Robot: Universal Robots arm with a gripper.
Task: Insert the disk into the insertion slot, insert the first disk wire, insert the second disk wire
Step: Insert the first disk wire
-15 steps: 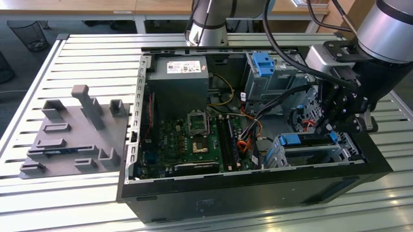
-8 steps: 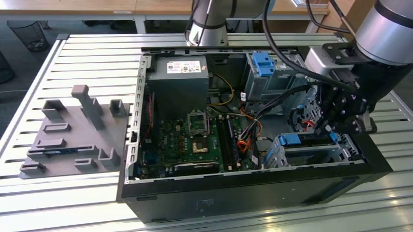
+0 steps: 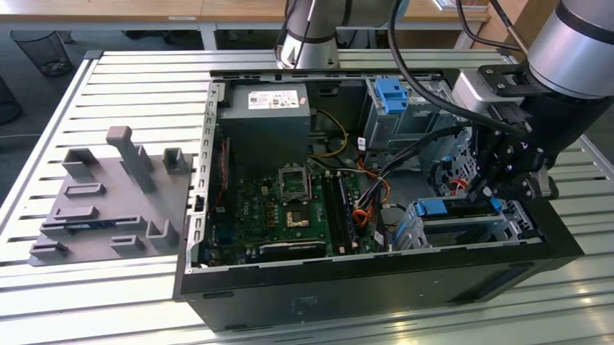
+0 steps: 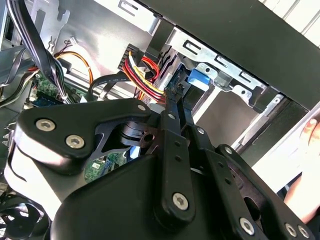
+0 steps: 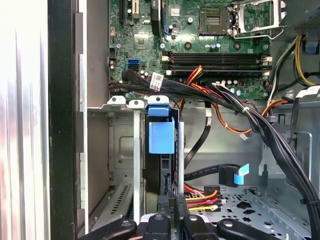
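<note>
Disk (image 5: 163, 175) sits edge-on in insertion slot (image 5: 122, 150), straight ahead of gripper (image 5: 172, 204), with its blue plastic carrier tab at the far end. Step in hand, judged: first disk wire (image 5: 202, 197). The red-yellow-orange bundle ends at the gripper tips. Jaws drawn narrow, apparently pinching its plug; plug itself hidden. Seating it calls for square alignment with the disk's near edge. Second disk wire (image 5: 234, 175), flat black with a blue plug, lies loose beside gripper. Slot: thin slotted sheet metal.

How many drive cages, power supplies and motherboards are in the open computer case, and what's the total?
Drive cages: 2, the tall cage and the low insertion slot
Power supply: 1
Motherboard: 1
Total: 4
</note>
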